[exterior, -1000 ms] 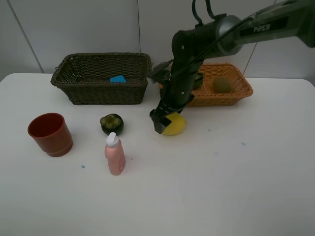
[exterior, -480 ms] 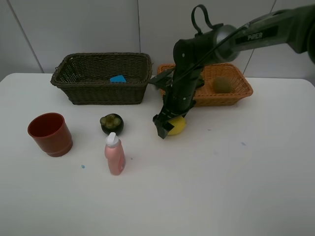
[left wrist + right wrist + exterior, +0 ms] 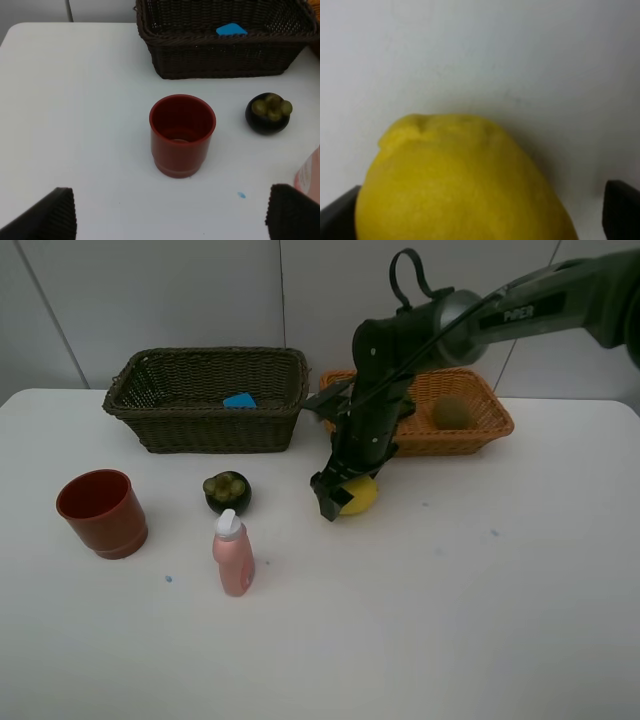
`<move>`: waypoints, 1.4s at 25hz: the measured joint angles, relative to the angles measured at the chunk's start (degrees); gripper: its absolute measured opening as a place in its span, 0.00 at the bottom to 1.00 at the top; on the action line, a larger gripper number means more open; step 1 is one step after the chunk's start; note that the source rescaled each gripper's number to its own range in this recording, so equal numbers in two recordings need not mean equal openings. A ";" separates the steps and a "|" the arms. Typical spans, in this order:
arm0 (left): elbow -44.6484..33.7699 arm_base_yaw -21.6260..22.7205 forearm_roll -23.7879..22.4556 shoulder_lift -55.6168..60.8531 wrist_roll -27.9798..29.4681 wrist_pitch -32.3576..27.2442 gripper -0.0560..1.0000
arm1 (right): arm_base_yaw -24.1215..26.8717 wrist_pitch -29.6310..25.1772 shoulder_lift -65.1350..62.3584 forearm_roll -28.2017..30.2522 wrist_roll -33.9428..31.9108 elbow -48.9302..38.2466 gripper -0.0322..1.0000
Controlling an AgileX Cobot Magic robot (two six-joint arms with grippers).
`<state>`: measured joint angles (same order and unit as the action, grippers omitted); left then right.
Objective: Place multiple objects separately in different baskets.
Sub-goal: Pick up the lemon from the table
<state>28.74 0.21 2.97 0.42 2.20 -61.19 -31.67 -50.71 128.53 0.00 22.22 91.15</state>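
My right gripper (image 3: 337, 498) is down at the table, open, with the yellow lemon (image 3: 360, 496) between its jaws. In the right wrist view the lemon (image 3: 460, 185) fills the gap between both fingertips (image 3: 620, 212). The dark basket (image 3: 205, 428) holds the blue eraser (image 3: 240, 400). A brown kiwi (image 3: 452, 412) lies in the orange basket (image 3: 482, 437). The red cup (image 3: 100, 512), the mangosteen (image 3: 227, 490) and the pink bottle (image 3: 233, 555) stand on the table. My left gripper (image 3: 175, 217) is open and empty, hovering short of the red cup (image 3: 182, 135).
The white table ends at a wall just behind both baskets. In the left wrist view the mangosteen (image 3: 268, 113) sits beside the cup, the dark basket (image 3: 225, 60) stands beyond them, and the bottle (image 3: 311, 175) shows at the frame's edge.
The right gripper has come down lower around the lemon, which shifted slightly. In the last half second it has hardly moved. Everything else stays where it was.
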 joint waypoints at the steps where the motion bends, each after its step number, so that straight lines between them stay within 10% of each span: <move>1: 0.00 0.00 0.00 0.00 0.00 0.00 0.98 | 0.00 0.00 0.00 0.00 0.00 0.00 0.99; 8: 0.00 0.00 0.00 0.00 0.00 0.00 0.98 | 0.18 0.79 0.00 0.00 0.00 0.00 0.69; 35: 0.00 0.00 0.00 0.00 0.00 0.00 0.98 | 0.18 -0.96 -0.90 0.00 -0.05 0.00 0.70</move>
<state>28.74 0.21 2.97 0.42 2.20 -61.19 -31.49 -51.67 127.63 0.00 22.17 91.15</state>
